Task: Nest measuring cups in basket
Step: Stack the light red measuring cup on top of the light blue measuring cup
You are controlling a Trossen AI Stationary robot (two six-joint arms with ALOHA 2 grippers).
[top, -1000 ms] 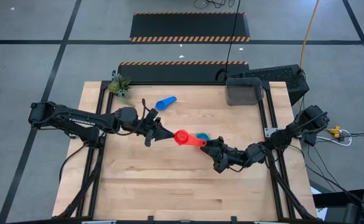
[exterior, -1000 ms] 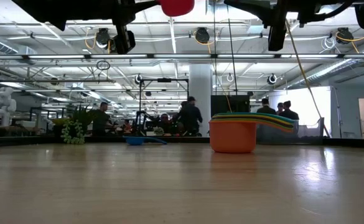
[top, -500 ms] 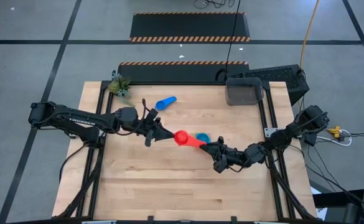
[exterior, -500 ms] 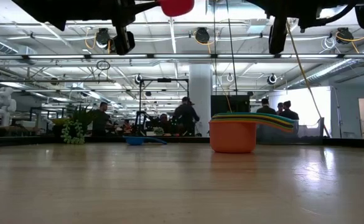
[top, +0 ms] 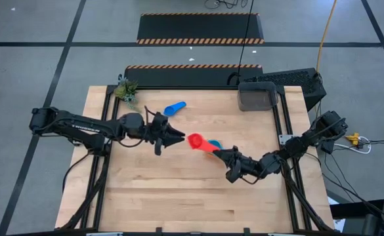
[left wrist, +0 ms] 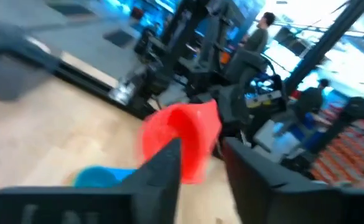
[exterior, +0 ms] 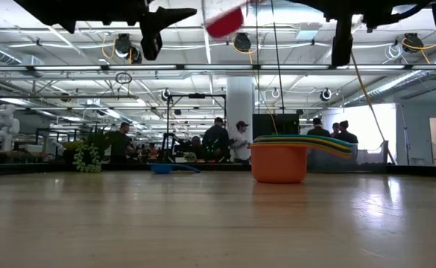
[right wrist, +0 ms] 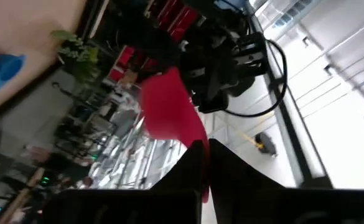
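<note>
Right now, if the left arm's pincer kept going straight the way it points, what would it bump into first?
Probably the red cup, held up off the table by its handle in the right pincer. The left pincer is open and aims right at it. Exact heights are hard to judge.

A red measuring cup [top: 196,141] shows at the centre of the high view, over a light wooden bench [top: 178,196]. A blue measuring cup [top: 174,108] lies above it in the frame. An orange cup [exterior: 278,162] carries a rainbow-striped stack of handles [exterior: 314,142]. Upper right sits a dark grey basket [top: 257,97]. Both hands, left [top: 176,137] and right [top: 223,155], are black.
</note>
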